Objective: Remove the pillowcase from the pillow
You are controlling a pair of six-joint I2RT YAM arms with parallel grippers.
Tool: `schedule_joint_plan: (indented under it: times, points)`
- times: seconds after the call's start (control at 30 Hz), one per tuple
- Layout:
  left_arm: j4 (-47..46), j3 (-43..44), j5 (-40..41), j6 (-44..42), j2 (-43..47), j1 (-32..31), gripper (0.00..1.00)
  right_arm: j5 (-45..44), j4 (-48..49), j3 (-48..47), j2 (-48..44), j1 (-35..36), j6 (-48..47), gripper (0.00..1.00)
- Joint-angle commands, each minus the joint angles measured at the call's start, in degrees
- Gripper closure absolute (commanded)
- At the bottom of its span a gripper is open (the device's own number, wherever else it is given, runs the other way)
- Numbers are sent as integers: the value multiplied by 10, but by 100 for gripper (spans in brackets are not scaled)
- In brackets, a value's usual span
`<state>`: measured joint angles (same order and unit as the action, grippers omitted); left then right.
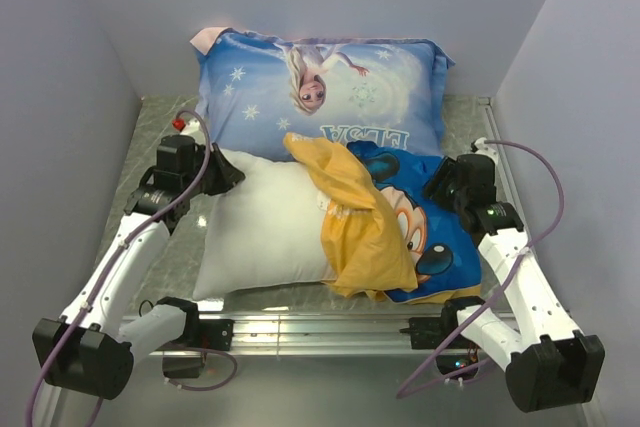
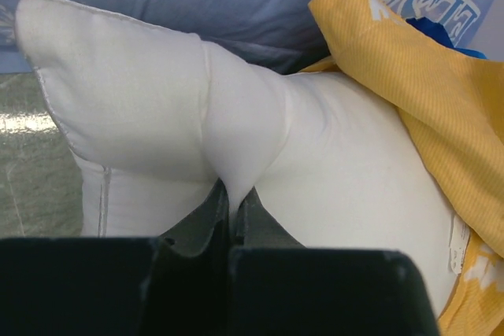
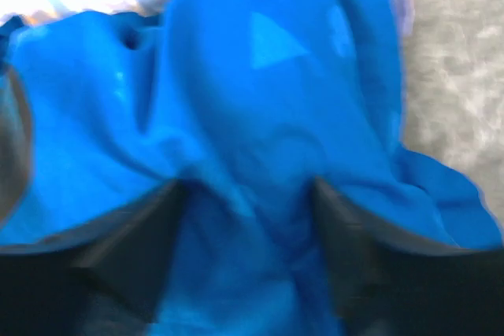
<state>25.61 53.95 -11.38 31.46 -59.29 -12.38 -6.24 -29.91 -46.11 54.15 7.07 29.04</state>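
The plain white pillow [image 1: 265,227] lies at the front left, its left half bare. The yellow-orange pillowcase [image 1: 360,217], blue with a Mickey print on its other face, is bunched over the pillow's right end. My left gripper [image 1: 228,175] is shut on the pillow's far left corner; in the left wrist view a pinch of white pillow [image 2: 157,100] runs down between the closed jaws of the left gripper [image 2: 232,194], with the pillowcase [image 2: 409,76] at the right. My right gripper [image 3: 248,194] is open, jaws wide, pressed into the blue pillowcase fabric [image 3: 268,100] that bulges between its fingers [image 3: 150,226].
A blue Elsa-printed pillow [image 1: 320,87] lies behind, touching the white one. Grey walls close in on the left, right and back. A metal rail [image 1: 310,329] runs along the near edge between the arm bases. Marbled table top [image 3: 457,76] shows at the right.
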Motion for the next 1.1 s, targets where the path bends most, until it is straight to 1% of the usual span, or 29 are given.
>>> schedule_joint_plan:
  times: [0.0,0.03,0.07,0.1,0.13,0.3,0.33,0.4,0.47,0.5,0.53,0.57,0.63,0.67,0.73,0.77,0.9,0.93,1.0,1.07]
  points:
    - [-31,51,-1,-11,17,6,99,28,39,-7,2,-4,-2,41]
    - [-25,62,7,-12,22,7,99,18,30,-17,3,-7,-3,57]
    - [-18,74,19,-15,24,7,99,10,21,-28,3,-9,-4,86]
    - [-1,104,39,-22,27,8,99,4,9,-52,1,-16,-6,94]
    - [6,119,46,-24,29,10,100,5,4,-64,-1,-23,-7,99]
    - [52,225,77,-29,20,46,100,-3,-38,-168,0,-92,-8,100]
    - [64,236,99,-27,16,59,100,3,-46,-180,-1,-103,5,100]
    - [75,257,112,-18,16,75,100,19,-45,-210,1,-144,17,100]
    - [76,260,148,-11,25,109,100,59,-55,-238,11,-175,30,100]
    - [74,254,159,-4,29,118,100,68,-66,-266,23,-208,35,100]
    - [71,248,163,1,36,122,100,80,-70,-280,27,-223,39,100]
    - [66,238,148,10,37,161,100,90,-74,-291,35,-240,40,100]
    - [64,223,131,18,38,193,100,103,-88,-318,43,-300,45,100]
    - [54,213,123,29,40,218,100,134,-88,-323,46,-323,46,100]
    - [38,174,119,40,45,240,100,138,-98,-339,53,-361,53,100]
    - [32,159,110,46,45,260,100,135,-102,-346,59,-363,56,100]
    - [21,92,112,60,43,284,100,139,-103,-351,69,-379,61,100]
    - [11,79,138,63,51,285,100,145,-97,-345,66,-379,60,100]
    - [2,50,137,69,56,288,100,156,-75,-311,49,-379,63,100]
    - [0,39,130,73,53,294,100,152,-66,-290,41,-377,60,100]
